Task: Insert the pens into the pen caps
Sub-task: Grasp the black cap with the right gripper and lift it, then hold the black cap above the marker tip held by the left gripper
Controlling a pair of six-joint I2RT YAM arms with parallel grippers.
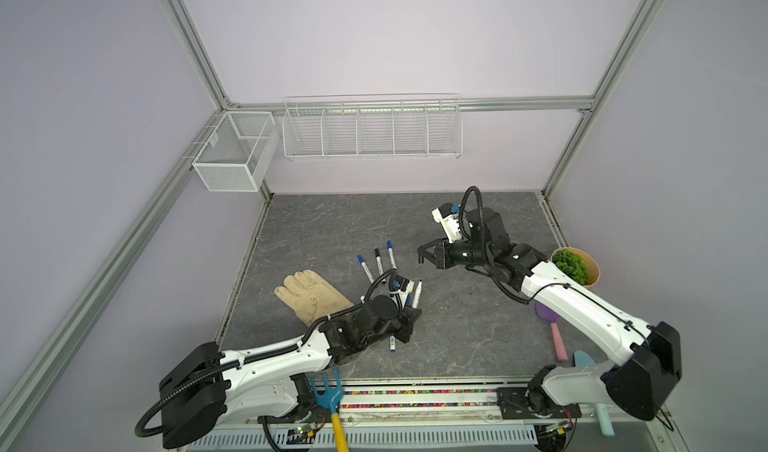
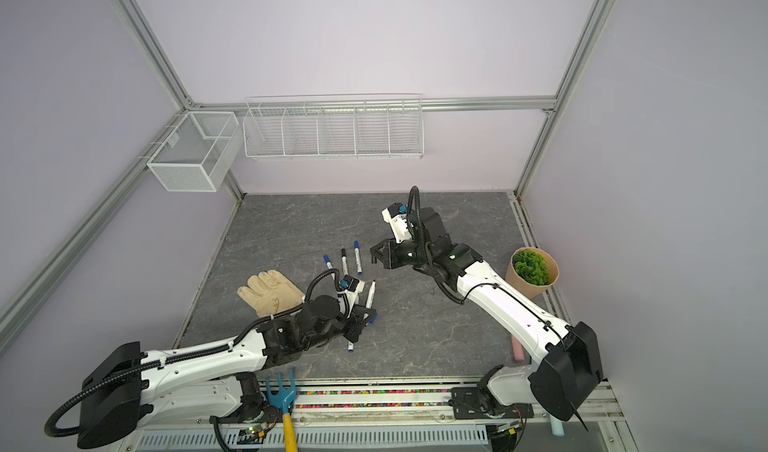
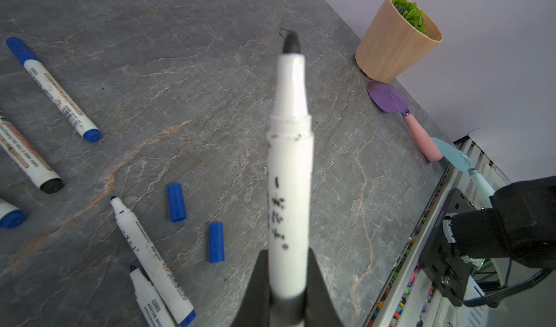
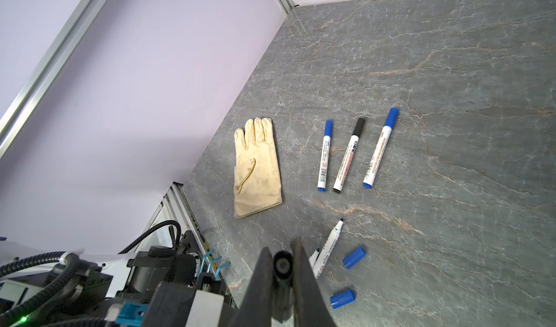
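**Left gripper** [image 3: 288, 283]: the jaws are closed tightly on the white barrel of the held pen [image 3: 290, 175], near its tail end. The pen's bare black tip [image 3: 291, 42] has no cap on it. In both top views this gripper [image 1: 409, 320] sits at lower centre of the frame, and the held pen [image 1: 418, 292] slants up and out of it.

**Right gripper** [image 4: 281, 250]: the jaws are drawn almost together and pinch the black cap [image 4: 282, 265] between them. The wrist view shows the cap end-on. In both top views this gripper [image 2: 376, 255] lies right of centre. It is well apart from the left gripper and points toward the left of the frame.

**On the table** [image 1: 457, 346]:
- Three capped pens [image 1: 379, 260] lie side by side just above centre in a top view, two with blue caps and one with a black cap.
- Two uncapped pens [image 3: 150, 256] lie next to each other close to the left gripper.
- Two loose blue caps [image 3: 176, 202] lie near these uncapped pens, apart from each other and touching neither pen.

**Surroundings:**
- A cream glove [image 1: 311, 300] lies flat, left of centre.
- A potted plant [image 1: 575, 267] stands at the right edge of the table.
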